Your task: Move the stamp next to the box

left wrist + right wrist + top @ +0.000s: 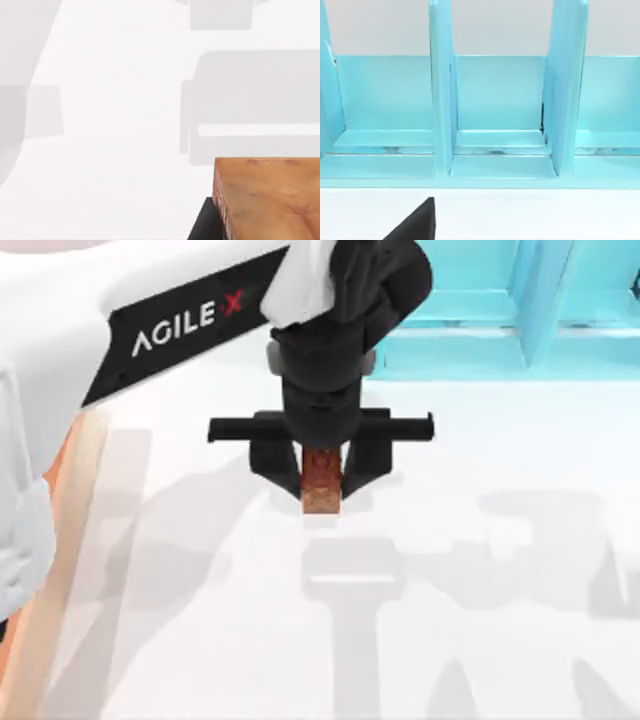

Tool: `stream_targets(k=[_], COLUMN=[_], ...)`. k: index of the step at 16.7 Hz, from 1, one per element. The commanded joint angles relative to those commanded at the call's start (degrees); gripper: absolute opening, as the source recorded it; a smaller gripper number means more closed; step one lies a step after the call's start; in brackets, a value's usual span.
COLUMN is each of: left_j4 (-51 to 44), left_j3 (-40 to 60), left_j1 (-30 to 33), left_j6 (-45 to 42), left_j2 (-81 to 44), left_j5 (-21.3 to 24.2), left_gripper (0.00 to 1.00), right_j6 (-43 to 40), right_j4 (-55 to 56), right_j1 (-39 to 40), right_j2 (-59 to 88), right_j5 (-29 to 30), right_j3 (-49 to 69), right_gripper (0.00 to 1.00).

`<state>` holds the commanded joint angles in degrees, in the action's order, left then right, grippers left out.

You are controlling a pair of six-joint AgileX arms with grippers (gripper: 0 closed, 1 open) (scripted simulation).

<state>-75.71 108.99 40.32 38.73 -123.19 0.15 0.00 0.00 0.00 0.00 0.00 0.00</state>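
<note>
While the AgileX left gripper [321,480] hangs over the middle of the white table [480,640], its black fingers clamp the reddish-brown stamp [321,483], with the box [75,470] well apart at the table's left edge

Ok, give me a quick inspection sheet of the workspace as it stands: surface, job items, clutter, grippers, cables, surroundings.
Surface: white table, crossed by arm shadows.
Job's things: stamp held between the left gripper's fingers, near the table's middle; box edge at the table's left side, partly behind the left arm.
Clutter: nothing seen.
Grippers: left gripper shut on the stamp; right gripper facing the shelf unit.
Cables: nothing seen.
Surroundings: turquoise shelf unit at the table's far right.
</note>
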Motion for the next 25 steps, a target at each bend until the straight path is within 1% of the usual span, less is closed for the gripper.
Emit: stream_targets(k=[2, 4, 6, 8, 15, 22, 25], left_j4=[-0.9, -1.6, -2.2, -2.5, -1.5, 10.8, 11.9], left_j3=[-4.4, -8.5, -11.8, -13.9, -15.0, -26.4, -27.5], left_j1=[-9.0, -16.6, -21.9, -24.7, -25.0, -25.3, -25.4], left_j6=[-8.9, -16.4, -21.7, -24.5, -25.1, -25.2, -25.2], left_j2=[5.1, 9.9, 13.9, 16.3, 16.4, 15.6, 15.5], left_j5=[-0.1, -0.1, -0.1, -0.1, -0.2, -0.1, -0.1], left_gripper=[0.0, 0.0, 0.0, 0.0, 0.0, 0.0, 0.0], right_j6=[0.0, 0.0, 0.0, 0.0, 0.0, 0.0, 0.0], right_j4=[0.0, 0.0, 0.0, 0.0, 0.0, 0.0, 0.0], right_j1=[0.0, 0.0, 0.0, 0.0, 0.0, 0.0, 0.0], right_j2=[0.0, 0.0, 0.0, 0.0, 0.0, 0.0, 0.0], right_j5=[0.0, 0.0, 0.0, 0.0, 0.0, 0.0, 0.0], right_j3=[0.0, 0.0, 0.0, 0.0, 0.0, 0.0, 0.0], right_gripper=[1.0, 1.0, 1.0, 1.0, 1.0, 1.0, 1.0])
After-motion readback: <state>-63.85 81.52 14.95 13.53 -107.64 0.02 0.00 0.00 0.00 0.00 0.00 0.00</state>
